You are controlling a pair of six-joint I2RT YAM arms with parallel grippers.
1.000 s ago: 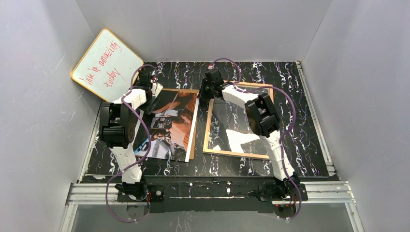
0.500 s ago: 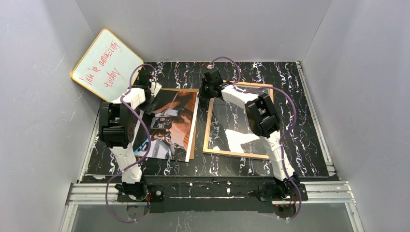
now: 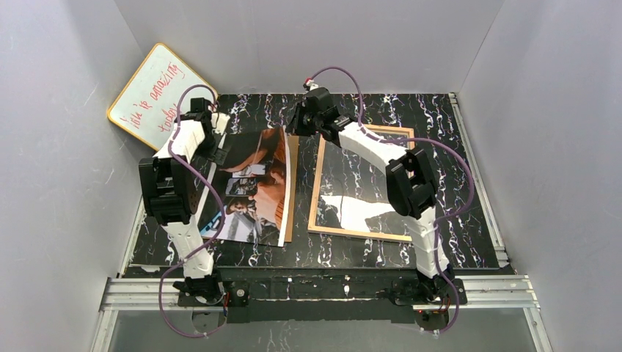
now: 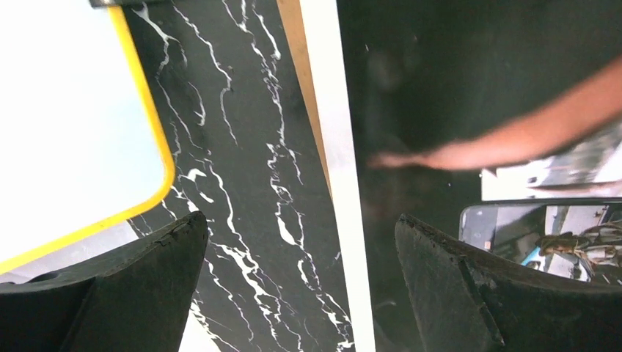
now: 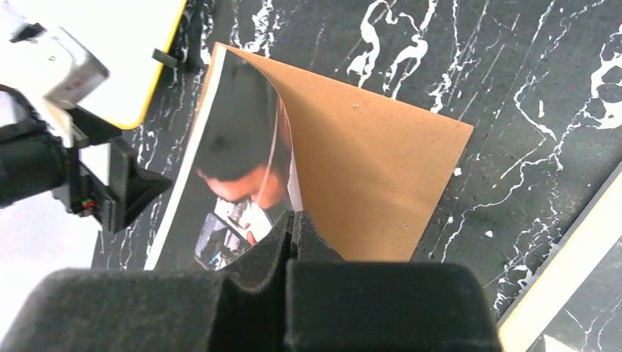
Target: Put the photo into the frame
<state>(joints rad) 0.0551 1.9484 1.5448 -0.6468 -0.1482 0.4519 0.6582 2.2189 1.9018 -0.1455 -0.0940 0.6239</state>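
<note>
The right tool [image 5: 293,220] is clenched on the photo [image 5: 227,158] at its right edge, which curls up off the brown board [image 5: 367,176] beneath. The left tool [image 4: 299,227] hangs released, jaws wide, above the photo's left border near its 11 o'clock corner. The frame [image 3: 317,192] lies flat on the counter [image 3: 447,154] at 3 o'clock from the photo, just beside the board. A whiteboard [image 3: 155,95] leans at 10 o'clock.

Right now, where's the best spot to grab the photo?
Its far right edge, coming from the frame side. The photo is thin and lies flat on the backing board, but that edge curls up, so jaws can pinch it. The right gripper is shut there.
</note>
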